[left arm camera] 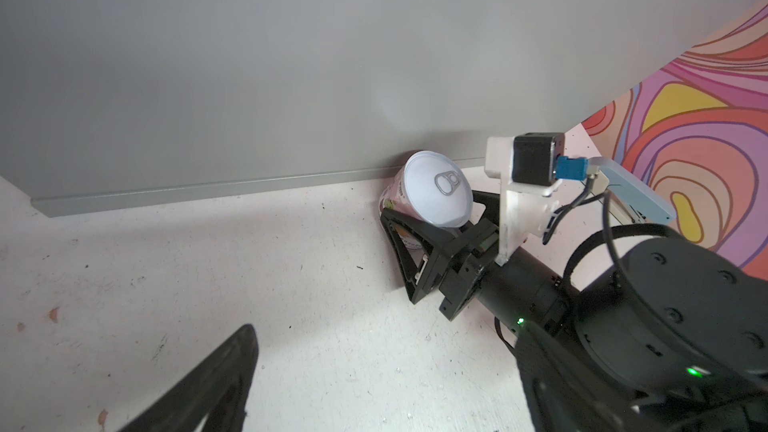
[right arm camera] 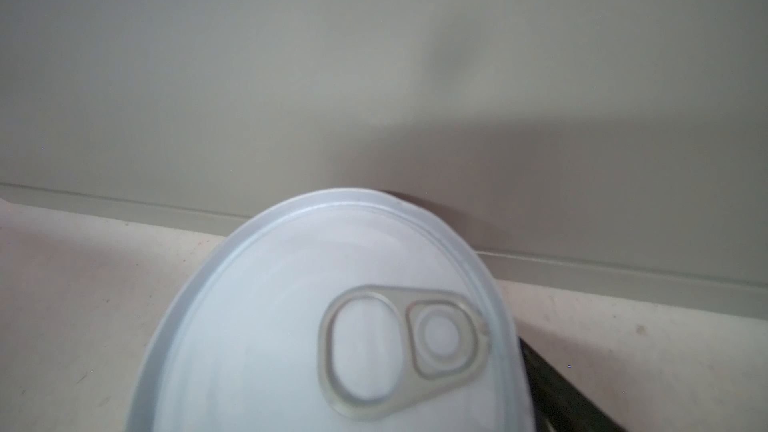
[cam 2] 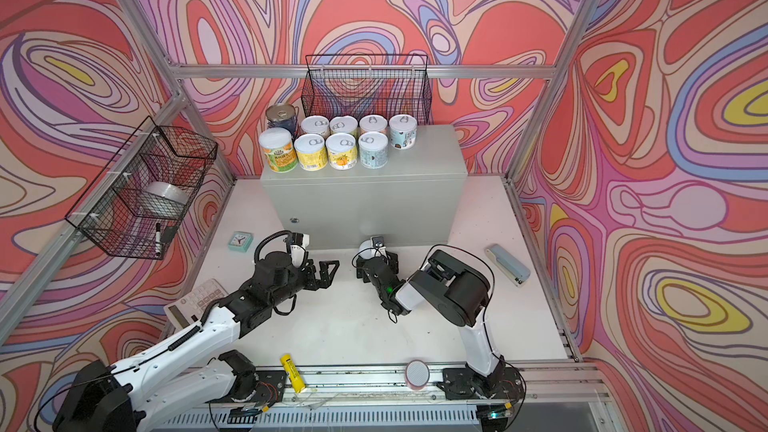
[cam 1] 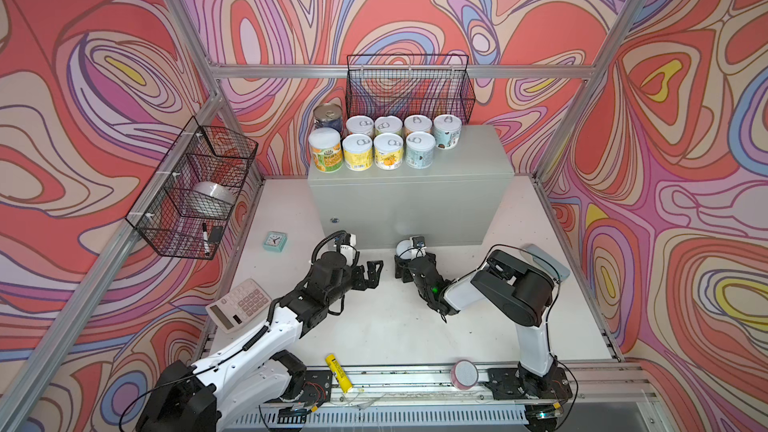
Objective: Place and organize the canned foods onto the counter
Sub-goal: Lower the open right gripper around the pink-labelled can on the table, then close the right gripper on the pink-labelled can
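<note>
One tilted white-lidded tin can [left arm camera: 434, 189] lies between the jaws of the right gripper [left arm camera: 430, 203], whether clamped I cannot tell; left gripper [cam 1: 377, 274] wide, empty

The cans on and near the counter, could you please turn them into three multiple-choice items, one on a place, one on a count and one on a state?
1. Where is the can that is off the counter?
A) in a basket
B) on the table at the counter's foot, between the right gripper's jaws
C) beside the calculator

2. How many cans stand on the counter?
A) seven
B) nine
C) eleven

3. How is the left gripper?
A) open, empty
B) shut on a can
C) shut on the clock

1 B: the left wrist view shows it there, tilted.
2 B: five behind, four in front in both top views.
3 A: its jaws stand apart with nothing between.
</note>
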Available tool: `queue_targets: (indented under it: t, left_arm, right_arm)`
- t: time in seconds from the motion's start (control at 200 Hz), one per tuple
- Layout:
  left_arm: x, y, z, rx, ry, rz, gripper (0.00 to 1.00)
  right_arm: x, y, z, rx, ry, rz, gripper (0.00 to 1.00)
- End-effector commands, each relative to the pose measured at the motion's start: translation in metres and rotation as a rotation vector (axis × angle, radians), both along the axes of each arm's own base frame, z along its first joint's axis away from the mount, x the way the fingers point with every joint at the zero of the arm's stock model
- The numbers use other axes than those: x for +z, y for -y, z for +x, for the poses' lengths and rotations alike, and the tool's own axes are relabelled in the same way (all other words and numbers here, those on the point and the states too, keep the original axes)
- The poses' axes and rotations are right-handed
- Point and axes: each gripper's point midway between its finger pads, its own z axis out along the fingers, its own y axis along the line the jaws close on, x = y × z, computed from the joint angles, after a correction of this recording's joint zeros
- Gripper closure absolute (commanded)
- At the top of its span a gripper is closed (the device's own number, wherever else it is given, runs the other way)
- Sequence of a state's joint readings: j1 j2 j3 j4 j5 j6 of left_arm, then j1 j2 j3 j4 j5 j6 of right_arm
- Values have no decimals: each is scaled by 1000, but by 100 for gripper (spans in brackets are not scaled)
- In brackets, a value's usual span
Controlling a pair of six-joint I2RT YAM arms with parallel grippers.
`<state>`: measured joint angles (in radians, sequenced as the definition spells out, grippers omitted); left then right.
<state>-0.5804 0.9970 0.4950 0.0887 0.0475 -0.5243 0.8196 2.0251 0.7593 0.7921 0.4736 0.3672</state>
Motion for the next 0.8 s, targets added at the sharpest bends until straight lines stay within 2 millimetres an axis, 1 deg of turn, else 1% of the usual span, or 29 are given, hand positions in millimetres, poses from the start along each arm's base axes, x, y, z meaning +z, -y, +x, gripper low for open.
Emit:
queue_targets:
  t: [0.0, 0.1, 0.24, 0.431, 0.436, 0.441, 0.451, 0.516, 0.681, 0.756, 0.796]
  left_arm:
    - [8, 1, 7, 6, 28, -11, 2]
    - [5, 1, 7, 4, 23, -4, 2]
    - [4, 1, 6, 1, 21, 4, 2]
    - [0, 2, 7, -1, 14, 9, 2]
    - [9, 4, 10, -2, 28, -1, 2]
    - [13, 5, 11, -2, 36, -6, 2]
    - [16, 6, 12, -3, 42, -9, 2]
    - [18, 7, 14, -8, 43, -6, 2]
    - [21, 10, 17, -15, 47, -2, 2]
    - [22, 11, 17, -18, 48, -3, 2]
    - [22, 11, 17, -18, 47, -4, 2]
  right_arm:
    - [0, 5, 4, -40, 35, -3, 5]
    - [2, 5, 8, -47, 53, -14, 4]
    - [0, 3, 11, -53, 53, -18, 4]
    - [4, 0, 16, -58, 78, -17, 3]
    - [4, 0, 16, -58, 79, -18, 3]
    - [4, 0, 16, -58, 79, -19, 3]
    - [4, 0, 17, -59, 82, -19, 3]
    - [4, 0, 18, -63, 86, -25, 3]
    - [5, 4, 17, -75, 94, -28, 10]
    - [8, 5, 14, -66, 97, -19, 19]
    - [10, 5, 12, -61, 100, -15, 26]
